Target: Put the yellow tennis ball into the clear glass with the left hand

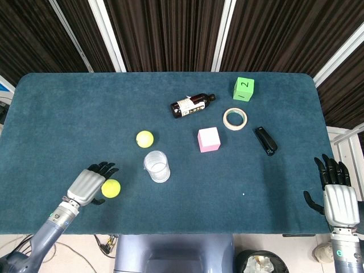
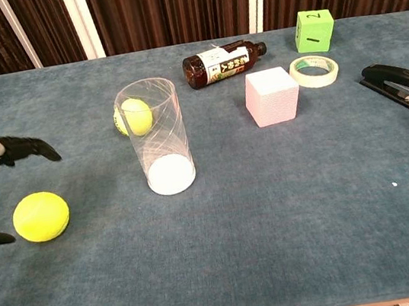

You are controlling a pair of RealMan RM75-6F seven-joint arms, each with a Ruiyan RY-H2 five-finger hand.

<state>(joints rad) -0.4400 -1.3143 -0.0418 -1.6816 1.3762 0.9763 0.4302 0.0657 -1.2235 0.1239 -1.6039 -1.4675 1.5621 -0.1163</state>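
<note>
step: I'm on the reach, nothing picked up yet. My left hand [image 1: 88,185] hovers just beside the near yellow tennis ball [image 1: 111,188], on its outer side.
left hand: fingers spread wide, holding nothing. In the chest view the thumb sits low beside the ball and the other fingers arch above it, so the ball's sort of bracketed but I can't tell if anything touches.
ball: on the blue felt-covered table [image 1: 68,114], near the front edge, a bit left of the clear glass tumbler [image 1: 156,166].
glass: upright, empty as far as I can see.
heads up: there's a second yellow ball [image 1: 144,139] just behind the glass; I'm going for the near one.
next: I reckon drop the palm over the ball, close the fingers around it, then lift and carry it over the rim.
right hand [image 1: 340,199]: fingers apart, parked at the near right edge, idle.
</note>
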